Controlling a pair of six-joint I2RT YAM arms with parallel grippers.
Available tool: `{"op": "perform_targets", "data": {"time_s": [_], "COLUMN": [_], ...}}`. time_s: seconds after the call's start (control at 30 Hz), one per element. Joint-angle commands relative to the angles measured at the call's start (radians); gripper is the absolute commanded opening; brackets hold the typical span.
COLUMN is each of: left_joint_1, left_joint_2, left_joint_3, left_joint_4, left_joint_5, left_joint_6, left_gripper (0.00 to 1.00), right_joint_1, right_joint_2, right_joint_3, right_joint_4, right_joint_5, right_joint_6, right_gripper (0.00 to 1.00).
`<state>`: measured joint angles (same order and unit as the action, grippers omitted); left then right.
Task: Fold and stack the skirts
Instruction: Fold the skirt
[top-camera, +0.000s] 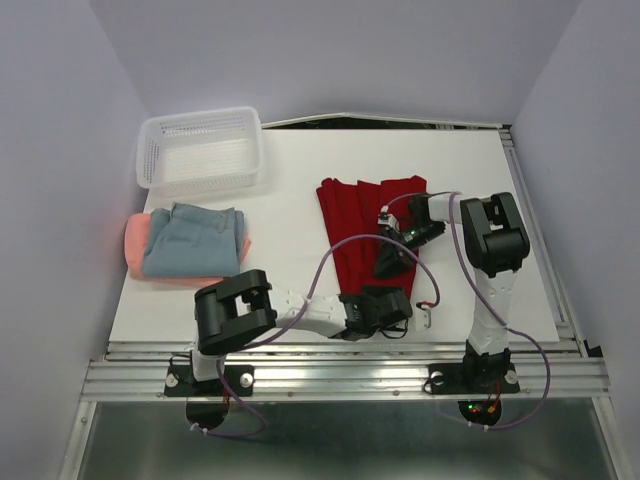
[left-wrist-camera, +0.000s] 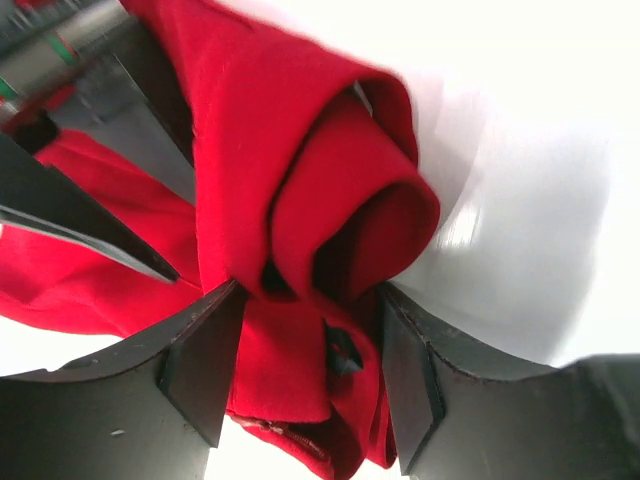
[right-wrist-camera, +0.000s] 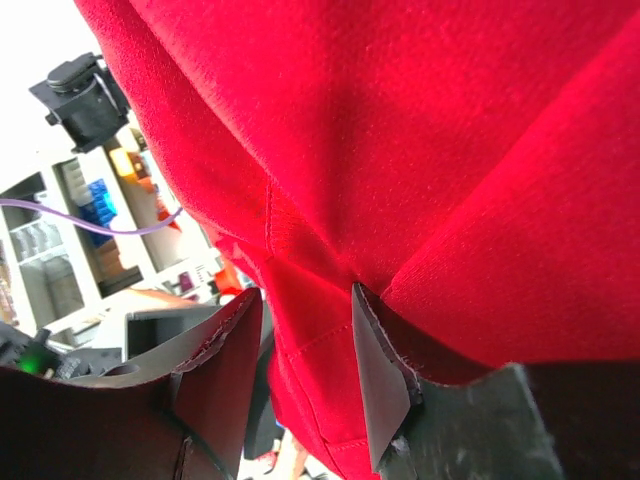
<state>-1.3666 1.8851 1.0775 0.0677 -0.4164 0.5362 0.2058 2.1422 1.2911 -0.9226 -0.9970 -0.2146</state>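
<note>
Handling the dark red skirt (top-camera: 362, 205) lying centre-right on the table, left gripper (left-wrist-camera: 310, 330) is closing on its bunched near edge and right gripper (right-wrist-camera: 305, 330) grips mid-cloth, so an uneven pull could slip the thick wad loose and skew the fold.

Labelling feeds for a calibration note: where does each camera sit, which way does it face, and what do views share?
Top external: fixed above and behind the arms, looking down on the table; shows both, with left claw and right claw on the dark red skirt.
Left wrist: on the left arm, facing along its fingers, which are closing on bunched red cloth.
Right wrist: on the right arm, facing past its fingers into red cloth.
Shared: all three see that skirt.
</note>
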Motion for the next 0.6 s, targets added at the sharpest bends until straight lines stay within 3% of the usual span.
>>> {"op": "perform_targets", "data": {"time_s": [0.0, 0.07, 0.13, 0.33, 0.37, 0.47, 0.57], "left_joint_1": [0.031, 0.031, 0.029, 0.017, 0.017, 0.017, 0.017], "left_joint_2": [-0.055, -0.046, -0.026, 0.011, 0.014, -0.01, -0.061], "left_joint_3": [-0.063, -0.088, -0.11, -0.129, -0.129, -0.105, -0.073], "left_joint_4": [-0.152, -0.128, -0.088, -0.023, -0.023, -0.042, -0.12], "left_joint_5": [0.104, 0.085, 0.045, -0.045, -0.054, -0.05, 0.008], "left_joint_6": [-0.01, 0.004, 0.015, -0.002, -0.004, 0.001, 0.002], "left_gripper": [0.64, 0.6, 0.5, 0.47, 0.36, 0.15, 0.0], "right_joint_1": [0.014, 0.014, 0.014, 0.014, 0.014, 0.014, 0.014], "right_joint_2": [0.091, 0.094, 0.094, 0.085, 0.082, 0.062, 0.036], "right_joint_3": [-0.007, -0.003, 0.004, 0.013, 0.01, 0.008, 0.01], "right_joint_4": [0.123, 0.125, 0.126, 0.143, 0.146, 0.146, 0.145], "right_joint_5": [0.238, 0.241, 0.241, 0.239, 0.239, 0.235, 0.224], "right_joint_6": [-0.052, -0.048, -0.042, -0.023, -0.02, -0.022, -0.019], "right_gripper": [0.48, 0.48, 0.48, 0.48, 0.48, 0.48, 0.49]}}
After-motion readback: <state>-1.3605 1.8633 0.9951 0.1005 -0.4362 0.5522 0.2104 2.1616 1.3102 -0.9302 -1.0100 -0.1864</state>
